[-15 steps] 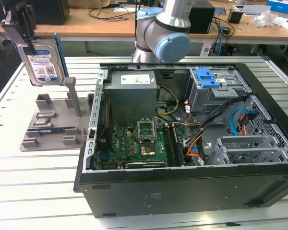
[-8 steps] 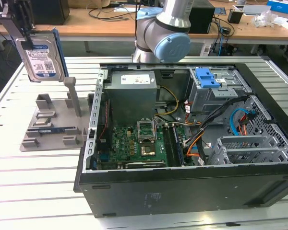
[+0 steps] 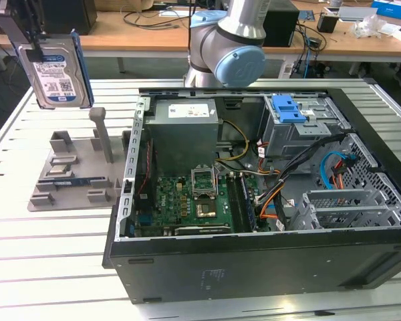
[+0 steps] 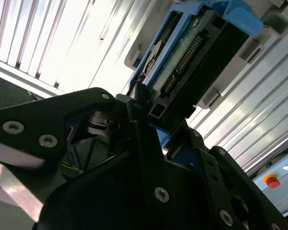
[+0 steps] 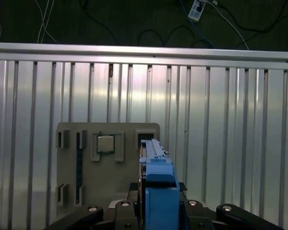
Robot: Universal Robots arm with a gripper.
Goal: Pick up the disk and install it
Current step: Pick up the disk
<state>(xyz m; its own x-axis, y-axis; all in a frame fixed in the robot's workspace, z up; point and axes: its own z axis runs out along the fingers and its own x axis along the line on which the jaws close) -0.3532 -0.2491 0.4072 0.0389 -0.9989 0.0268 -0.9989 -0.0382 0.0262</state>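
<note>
End effector (image 3: 33, 48) is clamped on the disk (image 3: 57, 70). The disk hangs upright with its label facing out, in the air above the grey fixture (image 3: 67, 177) at the exterior view's left, well apart from the open computer case (image 3: 254, 267). In the first wrist view the disk's blue rail sits edge-on between the fingers.

Step in hand reads as the carry. Done well, it likely means:
- keeping the hold square so the disk does not pivot
- travelling high enough to clear the case wall
- staying off the loose cables (image 3: 301, 180) beside the drive cage (image 3: 287, 127)

Surface: slatted aluminium tabletop (image 3: 47, 267), bright with glare.

Room: wooden benches (image 3: 154, 30) behind, strewn with cords and boxes.
</note>
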